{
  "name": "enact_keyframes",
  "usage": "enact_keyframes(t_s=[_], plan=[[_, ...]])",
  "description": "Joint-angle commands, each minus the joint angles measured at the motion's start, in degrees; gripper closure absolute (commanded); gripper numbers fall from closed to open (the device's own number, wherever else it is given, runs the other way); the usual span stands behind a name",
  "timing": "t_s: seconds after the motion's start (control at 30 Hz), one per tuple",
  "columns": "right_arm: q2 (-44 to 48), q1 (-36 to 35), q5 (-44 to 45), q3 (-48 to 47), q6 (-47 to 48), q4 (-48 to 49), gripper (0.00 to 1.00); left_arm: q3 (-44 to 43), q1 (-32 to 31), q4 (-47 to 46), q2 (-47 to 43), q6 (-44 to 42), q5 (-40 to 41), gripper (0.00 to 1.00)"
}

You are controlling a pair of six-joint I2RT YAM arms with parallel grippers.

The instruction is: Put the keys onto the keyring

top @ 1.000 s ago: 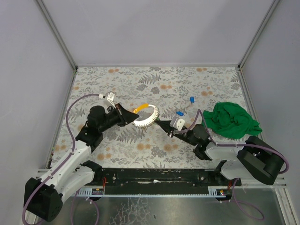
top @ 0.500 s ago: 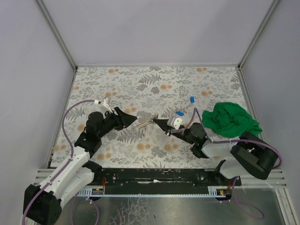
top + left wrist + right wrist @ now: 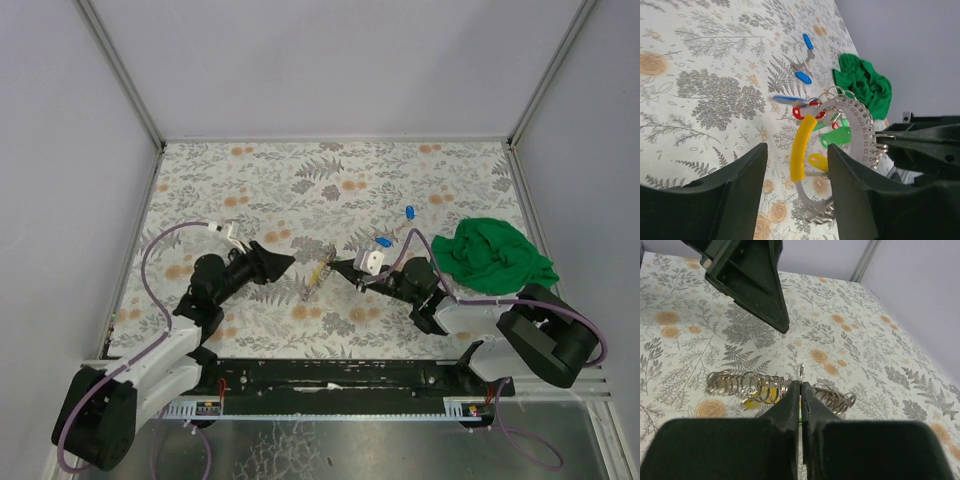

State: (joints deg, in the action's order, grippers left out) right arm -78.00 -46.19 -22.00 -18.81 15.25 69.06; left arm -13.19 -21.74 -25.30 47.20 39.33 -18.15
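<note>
**Figure. Ring presented, one gripper free.** The right gripper [image 3: 800, 388] is fully closed, its tips pinching one thin wire loop of the keyring [image 3: 860, 125] at the ring's right edge. The ring stands on edge between the two grippers, at the middle of the table [image 3: 250, 180]. It carries a numbered silver arc, a row of small loops, and yellow, red, green and blue tags. Whether its lower edge touches the table cannot be told.

The left gripper [image 3: 287, 262] is just left of the ring, with its fingers [image 3: 740, 185] about half apart and nothing between them. Its tips point at the ring but stand clear of it.

Two loose blue keys [image 3: 383, 242] lie to the right of and farther back than the ring. One is just beside the right wrist and the other is a little beyond it. A green cloth [image 3: 495, 255] lies at the right, well apart from the ring.

The step in hand is judged to be bringing the free gripper to the held keyring.

- The right grip should stay firm and motionless so that the ring does not twist.
- To fetch a loose key later, the left arm should go around the far side of the ring, not over it, because both keys lie on the right arm's side.
- The key should be pinched low, by its plastic tag, so that the metal eye projects beyond the fingertips.
- A shallow grip risks flicking so small a key across the table.
</note>
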Motion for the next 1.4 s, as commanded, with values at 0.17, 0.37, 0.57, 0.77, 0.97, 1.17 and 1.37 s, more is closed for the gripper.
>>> enact_keyframes(t_s=[0.17, 0.37, 0.57, 0.77, 0.97, 1.17, 1.37], plan=[[-6.1, 0.5, -4.3, 0.2, -1.8, 10.5, 1.0, 2.0, -4.4, -27.9, 15.5, -12.3, -9.7, 0.56], [-12.7, 0.5, -5.3, 1.4, -3.2, 17.7, 1.0, 2.6, -7.7, -32.4, 21.4, -15.0, -9.2, 0.6], [-19.1, 0.5, -5.1, 3.4, -5.3, 26.7, 1.0, 2.5, -8.8, -35.1, 28.2, -15.5, -9.5, 0.63], [-20.7, 0.5, -5.0, 4.2, -5.2, 27.7, 1.0, 2.4, -9.4, -33.7, 27.9, -17.5, -10.6, 0.63], [-20.8, 0.6, -5.8, 4.7, -5.5, 27.7, 1.0, 1.4, -10.1, -30.7, 27.9, -19.9, -11.0, 0.64], [-20.3, 2.0, -8.3, 4.6, -7.4, 27.7, 1.0, -0.4, -11.7, -29.2, 29.9, -21.6, -11.9, 0.65], [-20.6, 2.4, -9.8, 4.4, -8.3, 27.7, 1.0, -1.4, -12.8, -28.4, 30.8, -22.8, -12.5, 0.67]])
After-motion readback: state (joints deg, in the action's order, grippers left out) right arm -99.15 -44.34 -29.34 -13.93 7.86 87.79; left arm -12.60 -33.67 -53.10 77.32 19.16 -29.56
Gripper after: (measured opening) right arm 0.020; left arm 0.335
